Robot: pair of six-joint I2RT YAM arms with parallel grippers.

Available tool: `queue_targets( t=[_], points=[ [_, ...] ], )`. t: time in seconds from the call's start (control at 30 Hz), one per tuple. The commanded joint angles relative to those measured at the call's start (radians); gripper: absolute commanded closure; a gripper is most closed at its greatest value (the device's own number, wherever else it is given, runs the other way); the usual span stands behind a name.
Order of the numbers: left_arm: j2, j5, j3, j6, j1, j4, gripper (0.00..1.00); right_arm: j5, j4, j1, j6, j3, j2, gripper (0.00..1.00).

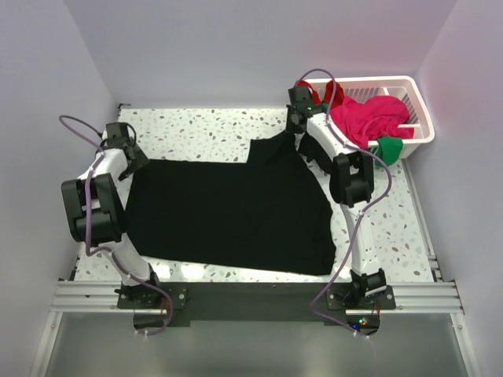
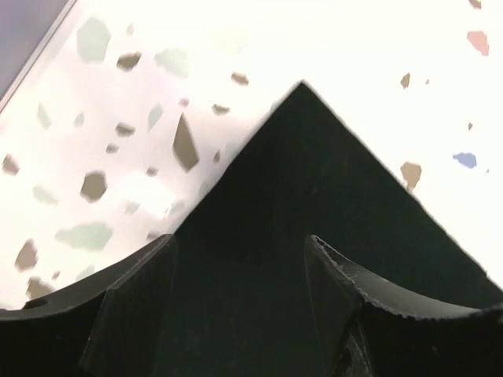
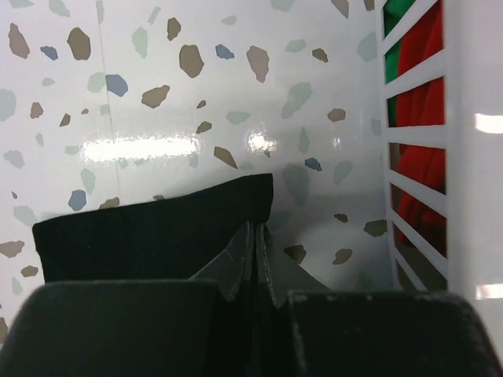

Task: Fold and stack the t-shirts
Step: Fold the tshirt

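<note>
So, black shirt [image 1: 228,208]: it's lying spread flat over the middle of the table [image 1: 204,129], plain side up, with one sleeve sticking out toward the far right.
Left gripper [image 2: 240,251]: it's hanging over the shirt's far-left corner with its fingers [image 2: 346,290] spread wide and nothing held. The pointed corner is sitting out beyond the fingertips, and I can't tell if the tips are touching the cloth.
Right gripper [image 3: 257,236]: it's pinching the hem of that far-right sleeve, fingers pressed together with only the black cloth between them, just beside the basket [image 1: 420,118].
Near edge: the shirt's hem is running close along the front rail, between the two arm bases.
Left edge: the cloth is sitting right up against the left arm, with hardly any table showing there.
Open room: a bare strip is showing along the far side by the back wall, and another down the right between the shirt and the table edge.
Basket contents: a pink shirt [image 1: 369,118] is piling on top, a red shirt [image 1: 330,90] is peeking out behind it and a green shirt [image 1: 389,148] is spilling over the near rim.
</note>
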Motion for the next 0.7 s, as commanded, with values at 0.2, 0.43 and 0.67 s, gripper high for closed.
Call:
queue_targets(
  t=[0.2,0.43,0.67],
  points=[
    [0.185,0.025,0.177,0.004,-0.004,0.131,0.38,-0.035,0.041,0.001,-0.019,-0.065,-0.081,1.0],
    [0.291,0.023,0.257,0.007,-0.012,0.157,0.48,-0.058,0.039,0.001,-0.015,-0.108,-0.116,1.0],
    [0.372,0.002,0.346,0.026,-0.019,0.137,0.5,-0.063,0.036,0.001,-0.022,-0.157,-0.15,1.0]
  ],
)
